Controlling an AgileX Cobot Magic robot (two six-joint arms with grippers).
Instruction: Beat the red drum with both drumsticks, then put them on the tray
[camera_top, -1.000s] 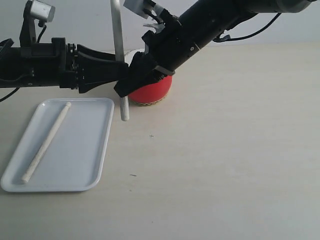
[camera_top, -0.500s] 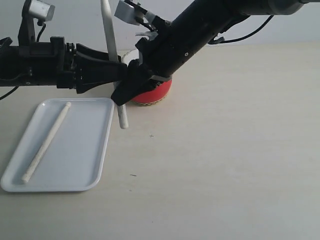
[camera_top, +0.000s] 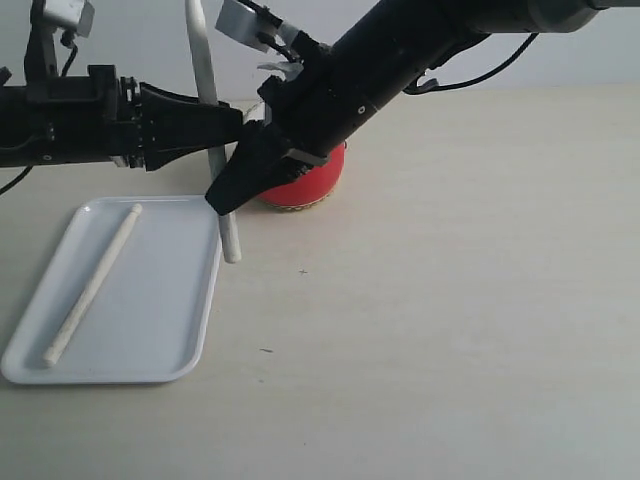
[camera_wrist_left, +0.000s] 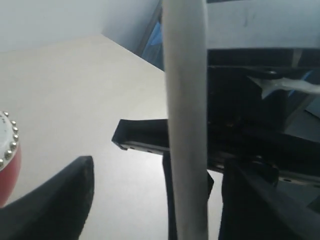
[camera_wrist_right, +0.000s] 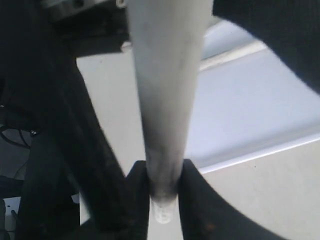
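Observation:
My right gripper (camera_top: 222, 200) reaches across in front of the red drum (camera_top: 312, 180) and is shut on a pale drumstick (camera_top: 210, 130) near its lower end. The stick stands almost upright, its top leaning left, with its lower tip (camera_top: 232, 256) just off the white tray's right rim (camera_top: 212, 290). In the right wrist view both fingers (camera_wrist_right: 192, 192) clamp the stick (camera_wrist_right: 162, 100). My left gripper (camera_top: 238, 118) is open; the held stick (camera_wrist_left: 185, 120) passes through the gap between its spread fingers (camera_wrist_left: 55, 200). The second drumstick (camera_top: 92, 285) lies lengthwise in the tray. The drum's studded edge (camera_wrist_left: 7, 150) shows in the left wrist view.
The two arms cross closely above the tray's far right corner, and the left arm's body (camera_top: 70, 125) stretches over the tray's far edge. The tray (camera_wrist_right: 250, 100) lies right below the right gripper. Bare beige tabletop (camera_top: 450, 300) extends to the right and front.
The right gripper has carried the upright drumstick leftward and a little lower, from beside the drum to the tray's right rim. The left arm has drawn back slightly to the left.

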